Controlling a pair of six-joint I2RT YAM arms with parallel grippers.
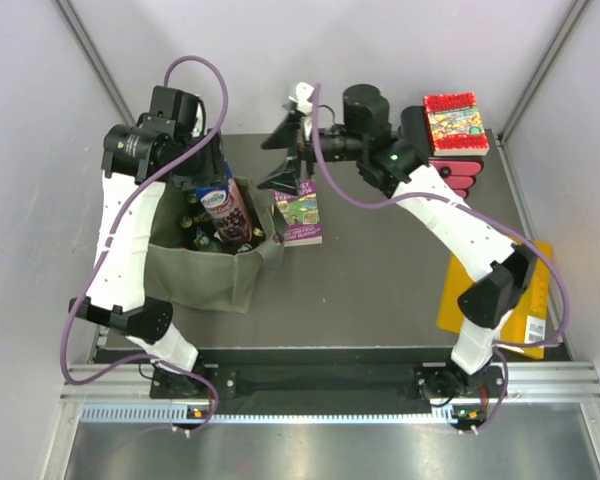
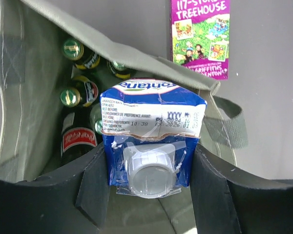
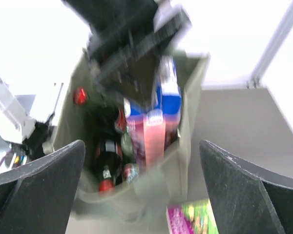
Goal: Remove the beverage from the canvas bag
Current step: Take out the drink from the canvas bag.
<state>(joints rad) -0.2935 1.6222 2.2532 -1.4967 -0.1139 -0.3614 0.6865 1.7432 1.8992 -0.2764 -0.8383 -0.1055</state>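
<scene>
Clamped in the left gripper: blue-and-white beverage carton with a grey screw cap, poking up out of the open mouth of the floppy olive canvas bag. Bunch of green glass bottles down inside. And right gripper spread wide, holding nothing, pointed at the bag, near a purple paperback book.

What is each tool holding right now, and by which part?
The left tool clamps the beverage carton by its sides at the capped top end. The right tool is open and empty.
</scene>
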